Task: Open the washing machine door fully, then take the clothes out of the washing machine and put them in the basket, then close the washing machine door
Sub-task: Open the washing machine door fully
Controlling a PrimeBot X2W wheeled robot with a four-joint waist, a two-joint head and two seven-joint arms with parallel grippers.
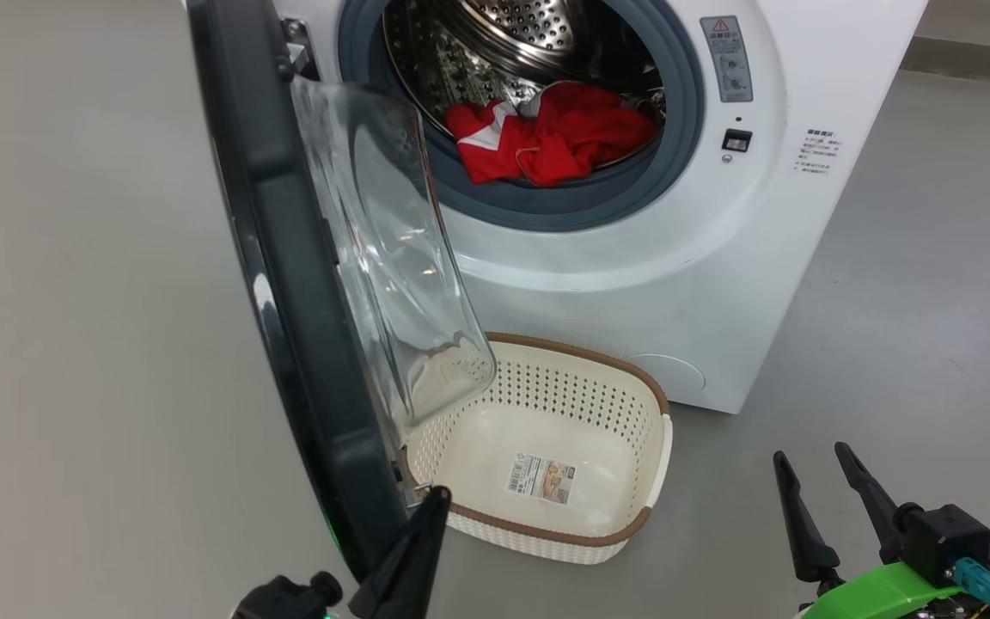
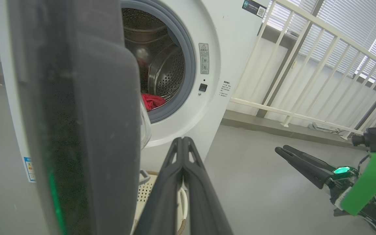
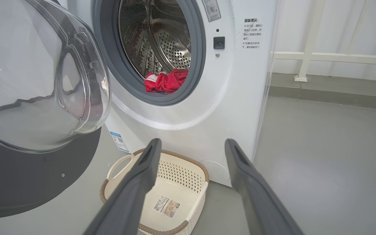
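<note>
The washing machine [image 1: 615, 284] stands ahead with its door [image 1: 289, 284] swung out toward me, black rim edge-on and clear glass bowl [image 1: 392, 258] bulging to the right. Red and white clothes [image 1: 551, 137] lie at the drum's front lip, also seen as clothes [image 3: 166, 80]. The cream basket [image 1: 658, 447] sits on the floor under the opening, with nothing in it but a sticker. My left gripper [image 1: 436, 497] is shut, its tip right beside the door's lower edge, touching or nearly so. My right gripper [image 1: 811, 457] stands open low at the right, holding nothing.
Grey floor [image 1: 82, 344] lies to the left of the door and to the right of the machine. A white railing [image 2: 305, 65] and a raised kerb run behind the machine on the right side.
</note>
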